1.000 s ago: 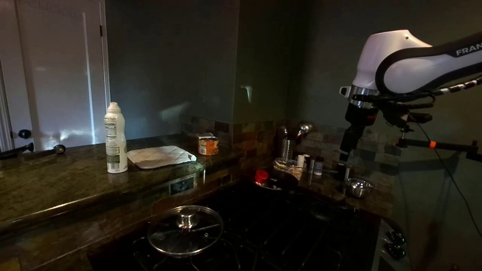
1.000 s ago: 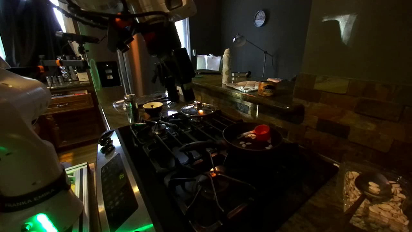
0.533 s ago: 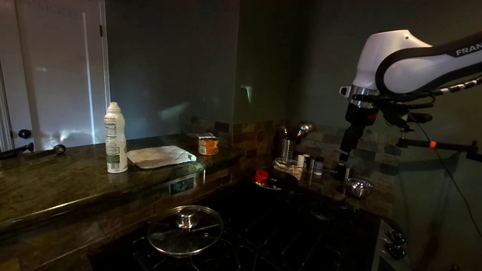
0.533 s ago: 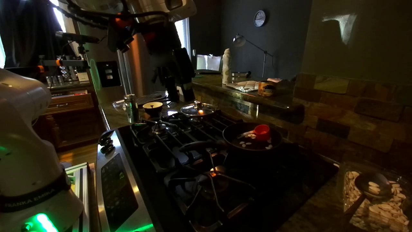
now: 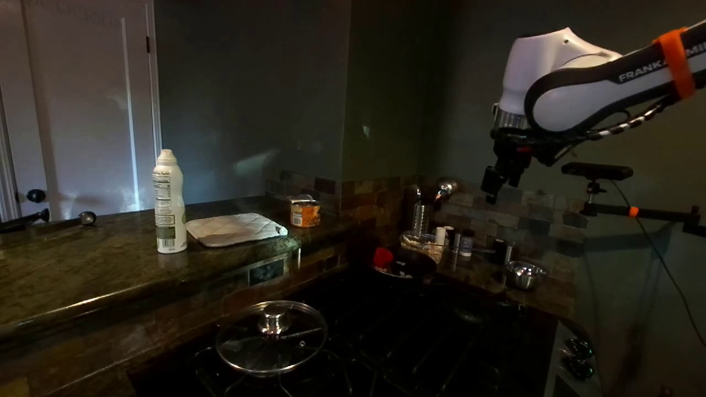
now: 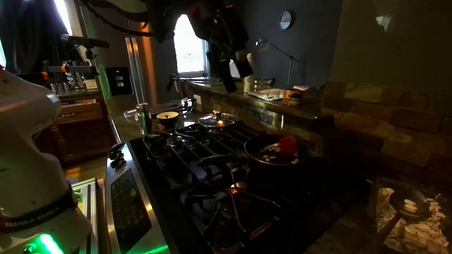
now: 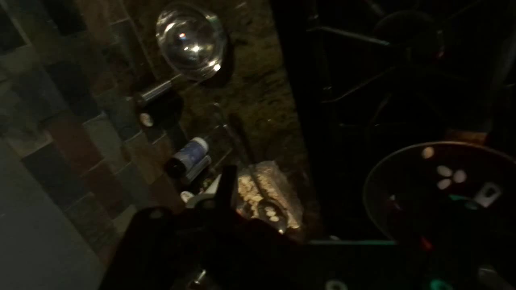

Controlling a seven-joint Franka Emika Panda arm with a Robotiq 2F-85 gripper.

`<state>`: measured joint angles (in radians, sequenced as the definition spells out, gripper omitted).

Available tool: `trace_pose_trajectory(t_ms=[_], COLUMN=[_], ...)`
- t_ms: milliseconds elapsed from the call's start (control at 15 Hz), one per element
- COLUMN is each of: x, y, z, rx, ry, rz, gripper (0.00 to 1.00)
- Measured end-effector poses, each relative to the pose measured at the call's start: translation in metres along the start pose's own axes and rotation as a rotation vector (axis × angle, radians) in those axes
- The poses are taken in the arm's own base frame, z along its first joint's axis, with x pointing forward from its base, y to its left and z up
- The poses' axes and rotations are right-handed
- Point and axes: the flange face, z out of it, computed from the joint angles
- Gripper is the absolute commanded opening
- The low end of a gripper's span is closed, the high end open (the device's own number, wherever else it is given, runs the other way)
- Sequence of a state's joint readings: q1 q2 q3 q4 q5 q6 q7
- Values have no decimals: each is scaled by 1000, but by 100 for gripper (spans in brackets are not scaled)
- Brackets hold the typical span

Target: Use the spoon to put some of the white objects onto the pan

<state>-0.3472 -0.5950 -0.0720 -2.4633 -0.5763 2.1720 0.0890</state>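
The spoon is dark, with a long handle. Its bowl lies on the white objects in a clear container and holds a few of them. The spoon also shows in the wrist view, with its handle pointing up the picture. The pan is round and dark, on the stove, with several white objects and a red cup in it. It also shows at the right of the wrist view. My gripper is high above the stove, away from spoon and pan. Its fingers look apart, with nothing seen between them.
A glass lid lies on the stove grates. A steel bowl and small jars stand near the container. A white bottle, a pale quilted pad and an orange can are on the raised counter.
My arm and gripper have swung and risen, and the gripper is now tilted. Most of this comes in the last half second. The spoon, container, pan and red cup have not moved.
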Motion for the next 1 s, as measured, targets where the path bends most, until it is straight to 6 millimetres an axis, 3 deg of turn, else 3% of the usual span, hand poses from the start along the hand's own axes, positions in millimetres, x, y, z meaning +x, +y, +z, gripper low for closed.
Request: trace_pose_trajectory(t_ms=[133, 333, 600, 1000], x=[27, 57, 75, 82], y=[13, 30, 32, 32], z=[16, 55, 109, 117], rx=[-97, -175, -182, -199], ry=[-26, -120, -241, -247], rz=[-4, -22, -39, -57], gripper=[100, 100, 100, 100])
